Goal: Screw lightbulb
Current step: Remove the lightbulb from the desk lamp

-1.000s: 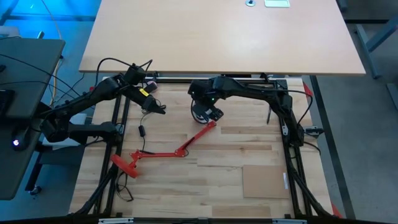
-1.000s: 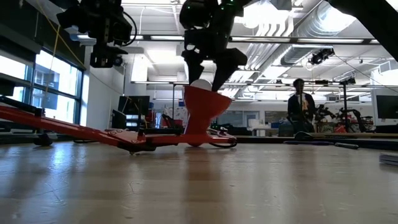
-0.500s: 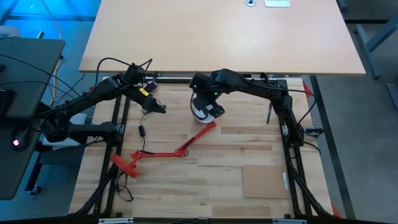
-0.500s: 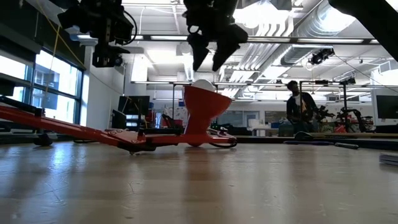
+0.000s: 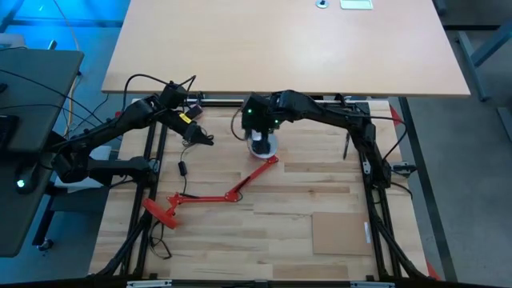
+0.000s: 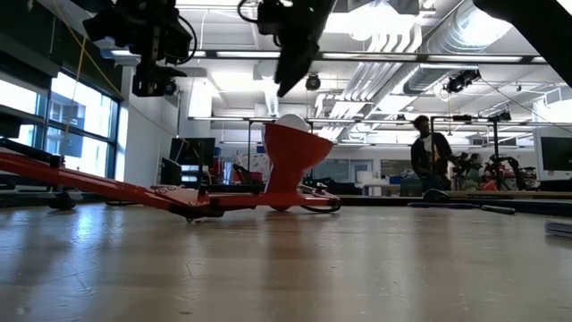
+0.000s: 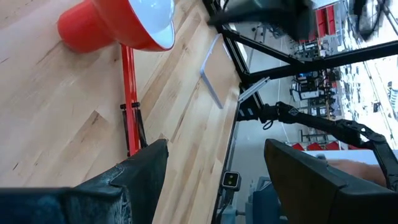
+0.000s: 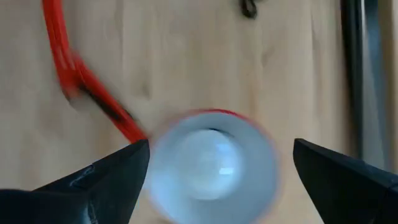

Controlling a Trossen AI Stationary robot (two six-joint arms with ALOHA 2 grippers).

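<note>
Since a second ago, your right gripper (image 6: 288, 76) has lifted clear of the red lamp shade (image 6: 288, 165) and now hangs above it, fingers spread wide and holding nothing.

You work over a pale wooden table (image 5: 320, 192) inside a dark frame; the low view looks across it to a bright workshop with windows, ceiling ducts and a person (image 6: 430, 161) standing far back.

The red lamp (image 5: 210, 197) lies along the boards, its jointed arm flat and its shade opening straight up. The lightbulb (image 6: 291, 121) sits inside the shade, long axis upright, rounded end up.

Only the low view shows that white dome just above the rim. The right wrist view looks straight down into the shade's blurred white inside (image 8: 211, 165).

Your left gripper (image 5: 204, 141) waits above the table's left side, fingers partly open and empty.
</note>
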